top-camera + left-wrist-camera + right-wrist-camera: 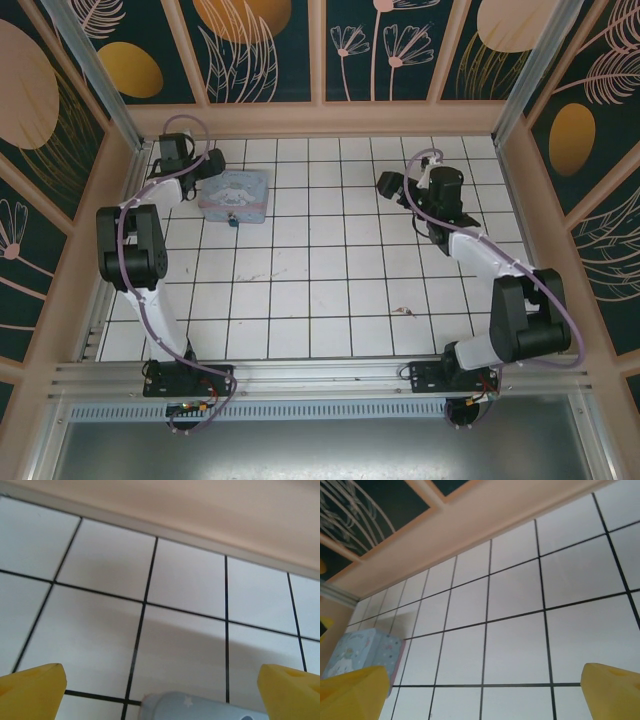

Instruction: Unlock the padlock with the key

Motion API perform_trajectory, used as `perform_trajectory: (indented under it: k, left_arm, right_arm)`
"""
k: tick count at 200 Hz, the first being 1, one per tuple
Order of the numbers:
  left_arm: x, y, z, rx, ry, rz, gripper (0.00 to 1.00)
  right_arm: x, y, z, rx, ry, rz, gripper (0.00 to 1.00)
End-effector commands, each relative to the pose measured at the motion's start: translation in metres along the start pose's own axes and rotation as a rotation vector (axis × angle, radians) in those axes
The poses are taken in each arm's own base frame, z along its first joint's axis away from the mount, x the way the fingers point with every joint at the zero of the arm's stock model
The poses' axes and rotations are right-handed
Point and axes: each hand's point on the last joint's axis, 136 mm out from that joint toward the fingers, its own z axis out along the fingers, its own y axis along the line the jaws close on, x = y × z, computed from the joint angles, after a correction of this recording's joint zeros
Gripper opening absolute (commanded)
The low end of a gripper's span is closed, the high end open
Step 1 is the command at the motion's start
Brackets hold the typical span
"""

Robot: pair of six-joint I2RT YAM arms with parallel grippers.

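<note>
The padlock [232, 222] is a tiny dark teal thing hanging at the front edge of the pale blue tin [235, 194]. A thin pale sliver that looks like the key [405, 311] lies alone on the tiles at front right. My left gripper [212, 165] hovers at back left, just behind the tin's left end. In the left wrist view the left gripper [162, 692] is open, yellow fingertips [35, 690] wide apart, the tin's edge [200, 707] low between them. My right gripper [386, 185] is at back right; the right gripper [485, 695] is open and holds nothing.
The printed tin [362, 652] shows at the left of the right wrist view. Peach walls [320, 118] enclose the white tiled floor on three sides. Bare tiles stretch between the tin and the right arm, and across the middle and front.
</note>
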Motion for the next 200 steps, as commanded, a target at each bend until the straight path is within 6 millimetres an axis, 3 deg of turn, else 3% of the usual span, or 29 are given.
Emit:
perform_trajectory:
  k: [1,32,85,140,161,174,178,200]
  left_arm:
    - [0.012,-0.014,0.002,0.088,0.039,-0.03,0.99]
    - [0.023,-0.03,0.001,0.173,0.07,-0.075,0.99]
    - [0.05,-0.073,-0.015,0.287,0.113,-0.056,0.99]
    - [0.087,-0.133,-0.061,0.427,0.103,-0.116,0.98]
    - [0.094,-0.161,-0.081,0.472,0.096,-0.114,0.99]
    - [0.118,-0.171,-0.087,0.496,0.132,-0.12,0.99]
    - [0.113,-0.178,-0.097,0.516,0.113,-0.119,0.98]
    - [0.13,-0.199,-0.117,0.564,0.12,-0.125,0.98]
  right_arm:
    - [0.008,-0.021,0.009,0.089,0.041,0.074,0.99]
    - [0.03,-0.021,0.011,0.033,0.077,0.115,0.99]
    - [0.05,-0.022,0.004,-0.022,0.078,0.214,0.98]
    - [0.065,-0.018,-0.003,-0.027,0.087,0.249,0.95]
    - [0.071,-0.012,-0.005,-0.031,0.099,0.251,0.95]
    - [0.077,-0.006,-0.006,-0.034,0.11,0.246,0.95]
    - [0.079,-0.005,-0.006,-0.032,0.113,0.246,0.95]
    - [0.092,0.004,-0.007,-0.035,0.136,0.239,0.94]
